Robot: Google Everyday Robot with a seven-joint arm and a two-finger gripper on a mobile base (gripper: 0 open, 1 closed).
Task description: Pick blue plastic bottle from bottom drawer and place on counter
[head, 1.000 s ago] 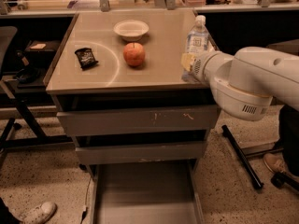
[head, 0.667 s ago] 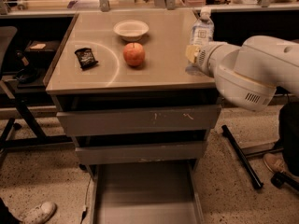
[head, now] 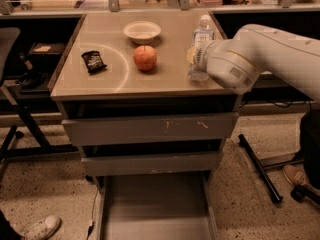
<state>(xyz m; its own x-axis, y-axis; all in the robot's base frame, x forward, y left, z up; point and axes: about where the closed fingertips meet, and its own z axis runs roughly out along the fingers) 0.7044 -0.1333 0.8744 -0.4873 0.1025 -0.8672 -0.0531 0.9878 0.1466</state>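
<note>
Claw (head: pixel 193 57) out at the right side of the counter (head: pixel 115 81), tucked against the middle of the bottle (head: pixel 202 34) and mostly hidden behind the thick white arm (head: pixel 260 54). Clenched on the bottle. Reaching in from the right, probably to keep clear of everything else on the top.

Bottle upright, white cap up, base down at the counter surface near the right edge. Touching the top or just above it: hard to say. Well apart from the bottom drawer (head: pixel 155 209) named as the pick-up spot, so seemingly at the setting-down step, with the task close to finished. Put near this edge most likely for being nearest the arm and apart from the other items. Next would call for letting go gently and backing off sideways without a nudge. Light, tall and narrow, so liable to topple if bumped.

Left of the bottle, an apple (head: pixel 145 57) near the middle of the top. Behind that, a shallow white bowl (head: pixel 142 31), nothing visible inside. Further left, a small dark snack packet (head: pixel 94 61) lying flat.

Below the top, two upper drawers (head: pixel 150 129) pushed shut, contents hidden. Lowest of all, the bottom drawer pulled out toward the camera, showing only a bare grey floor. Open presumably for access to the bottle's starting place.
</note>
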